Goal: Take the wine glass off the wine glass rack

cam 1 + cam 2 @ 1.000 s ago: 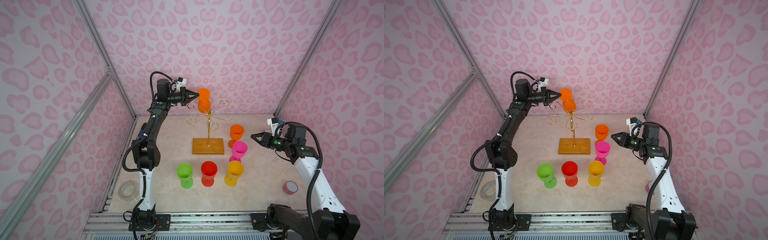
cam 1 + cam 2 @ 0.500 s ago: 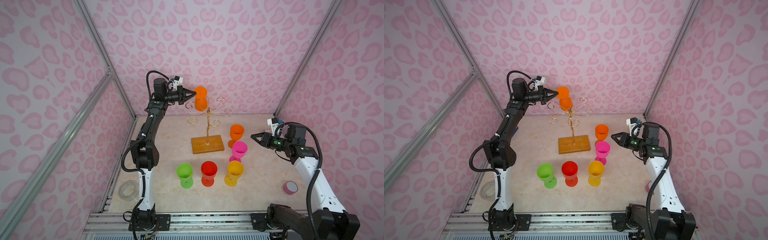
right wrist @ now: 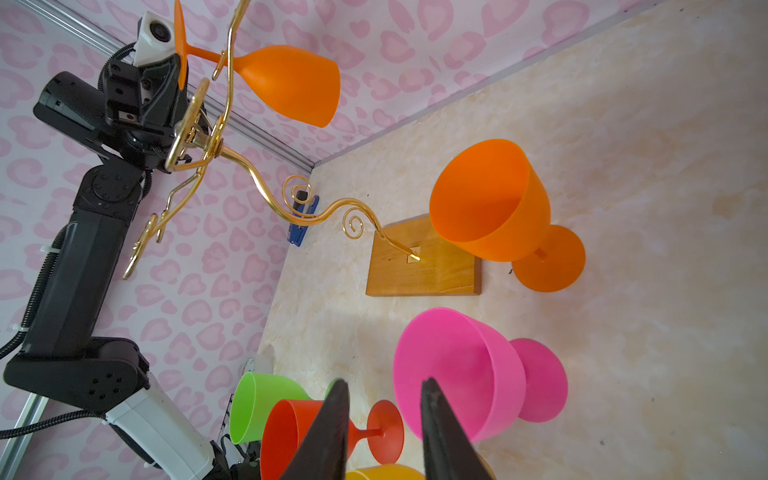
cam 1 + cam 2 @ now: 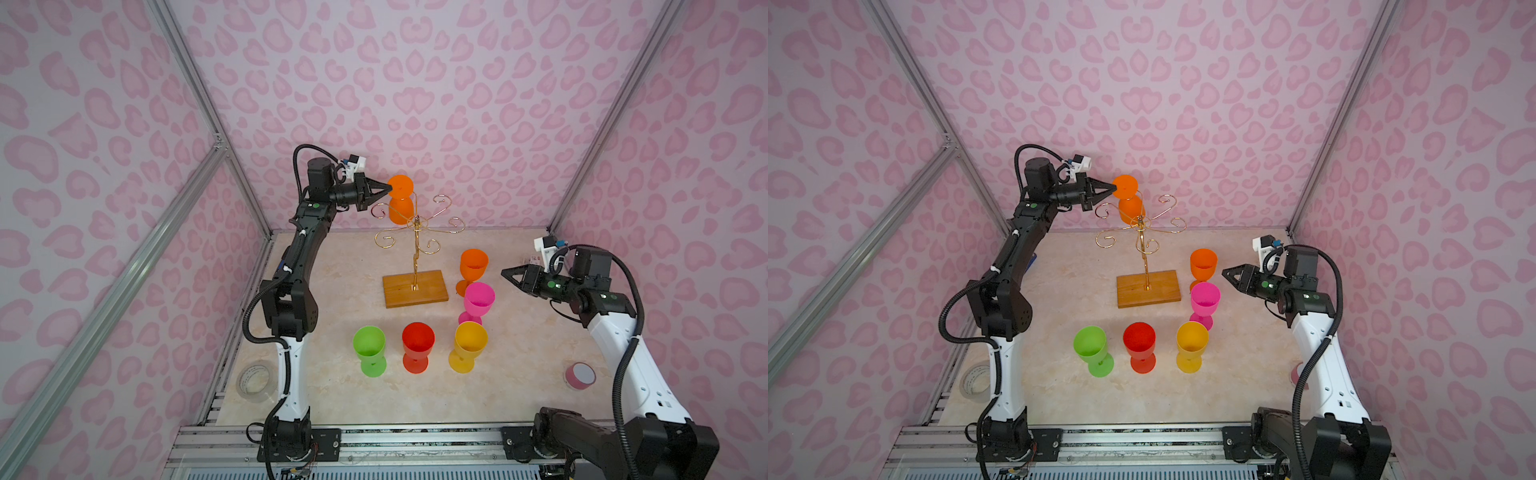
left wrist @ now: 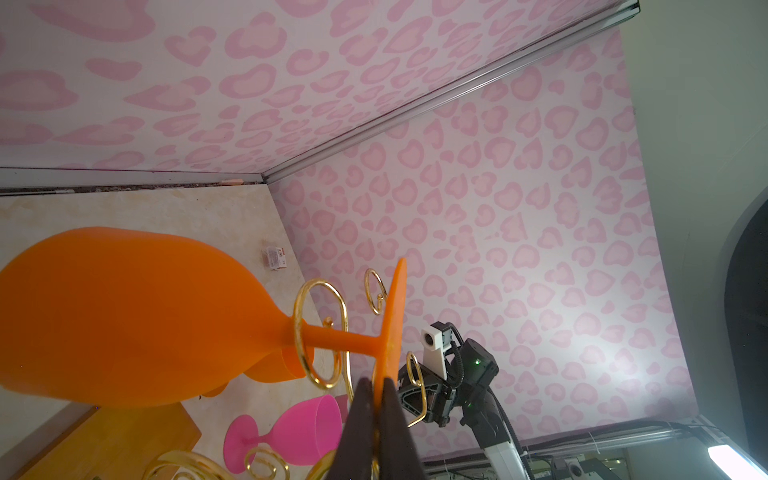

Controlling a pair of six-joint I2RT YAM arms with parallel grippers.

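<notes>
Two claws are in view, and only the left one is at work. The left claw [image 4: 384, 190] is clamped fully closed on the edge of the flat foot of the orange plastic wine glass [image 4: 400, 208]. The glass hangs bowl-down straight ahead of its tips.

Compared with a second ago, that claw and the glass's foot have drawn back a little toward the arm's own side. The gold wire wine glass rack with a honey-brown wooden base [image 4: 405, 291] stands below and beyond the claw. It has twisted slightly on the table, so its base, square before, now lies askew.

In the left wrist view the glass's stem runs through a curled gold spiral arm [image 5: 298, 332] just ahead of the tips, so the glass is not yet off the rack. My reading is that the pull is dragging the rack along rather than sliding the stem out of the curl. The removal is under way but not done, and the stand could tip.

Further right, the right claw [image 4: 508, 277] stands partly open with nothing between its fingers, unmoved over that second. A pink plastic goblet [image 4: 478, 299] sits on the table well below and to the left of its tips.
</notes>
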